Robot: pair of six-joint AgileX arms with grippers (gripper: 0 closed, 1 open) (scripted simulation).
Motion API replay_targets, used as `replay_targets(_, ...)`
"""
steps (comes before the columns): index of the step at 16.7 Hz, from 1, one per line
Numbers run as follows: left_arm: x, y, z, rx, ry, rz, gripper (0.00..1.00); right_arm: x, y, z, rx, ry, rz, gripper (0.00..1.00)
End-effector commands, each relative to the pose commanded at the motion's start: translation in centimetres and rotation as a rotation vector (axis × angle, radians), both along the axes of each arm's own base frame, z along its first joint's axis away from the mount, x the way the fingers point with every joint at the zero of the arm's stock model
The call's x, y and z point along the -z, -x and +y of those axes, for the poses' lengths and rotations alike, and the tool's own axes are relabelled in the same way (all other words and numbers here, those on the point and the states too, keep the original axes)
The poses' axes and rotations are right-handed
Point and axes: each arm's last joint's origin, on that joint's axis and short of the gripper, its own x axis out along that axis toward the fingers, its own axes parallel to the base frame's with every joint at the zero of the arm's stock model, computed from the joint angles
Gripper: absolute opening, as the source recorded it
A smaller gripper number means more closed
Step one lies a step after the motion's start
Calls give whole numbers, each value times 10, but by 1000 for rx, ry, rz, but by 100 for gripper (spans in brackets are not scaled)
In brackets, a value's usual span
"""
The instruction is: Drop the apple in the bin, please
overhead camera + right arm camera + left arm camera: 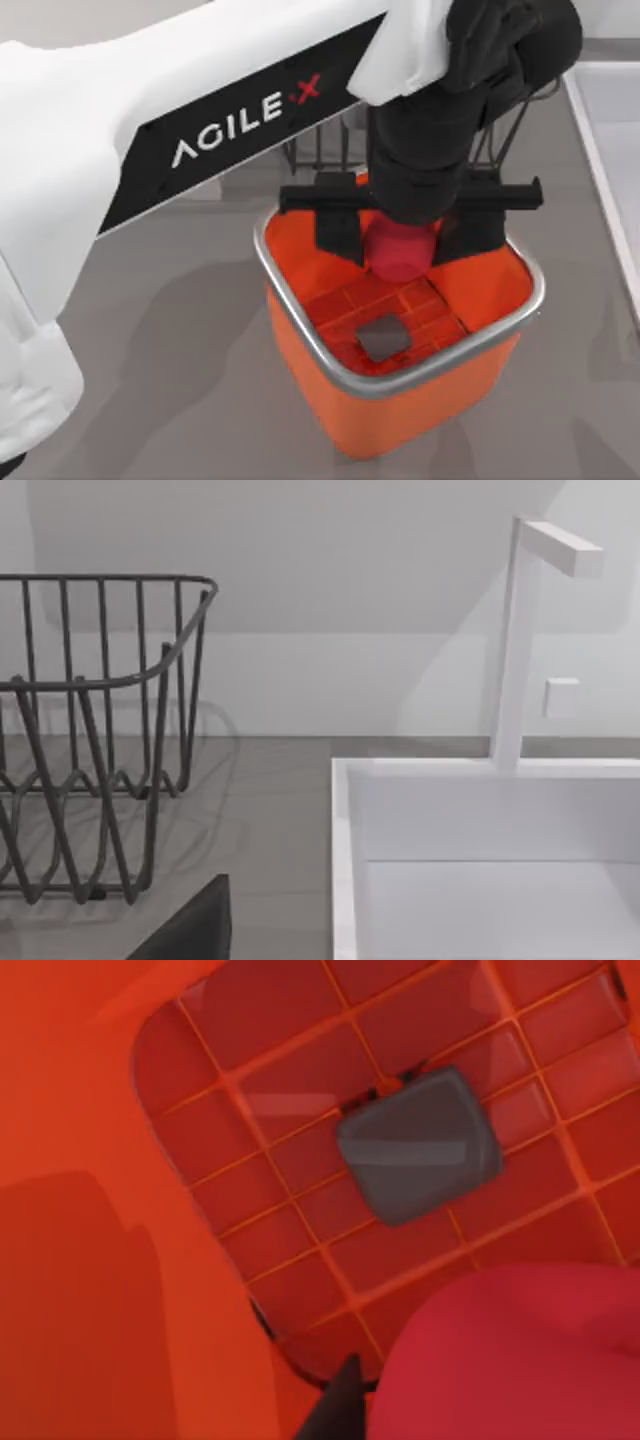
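The left arm (150, 130), the biggest thing here, reaches across the table from the top view's left and ends with the left gripper (400, 240) over the mouth of the bin (300, 340). Directly below the fingers lies the bin's gridded orange floor (300, 1190) with its grey square (420, 1145); the silver rim (400, 385) rings the fingers on all sides. Between the two fingers sits the apple (402, 252), red and round, and they are clamped on it from either side, holding it clear of the floor and within the bin's opening. One dark fingertip (335, 1405) shows beside the apple in the left wrist view.

The step in hand looks like the last one: carrying is done and only the lowering and release are left. The next move calls for the arm to lower the apple further into the bin before the fingers part; it seems well centred, so no more sideways travel should be needed.

Beyond the fingers, just behind the bin, stands the black wire dish rack (90, 730), close to the gripper's crossbar but not in the drop path. A white sink (480, 860) with its faucet (520, 640) sits toward the top view's right. Nothing stands between the apple and the floor. A dark part of the right gripper (190, 930) appears in its own wrist view, facing rack and sink; whether its fingers are parted or closed I cannot tell
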Motion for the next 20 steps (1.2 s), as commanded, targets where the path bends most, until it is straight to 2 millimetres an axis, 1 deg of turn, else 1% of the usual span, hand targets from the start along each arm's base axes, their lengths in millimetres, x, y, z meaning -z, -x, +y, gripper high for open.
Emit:
replay_targets(2,3,0,-1,0,1,0,0,0,0,0,0,0,0,100)
replay_targets(6,20,-3,-1,4,10,-11,0,0,0,0,0,0,0,100)
replay_targets(11,56,-6,-2,3,9,-18,0,0,0,0,0,0,0,100)
replay_targets(13,67,-7,-1,1,1,-5,0,0,0,0,0,0,0,100)
replay_targets(18,70,-6,0,1,-2,-1,0,0,0,0,0,0,0,100)
replay_targets(20,70,-6,0,1,-2,-1,15,0,0,0,0,0,0,100)
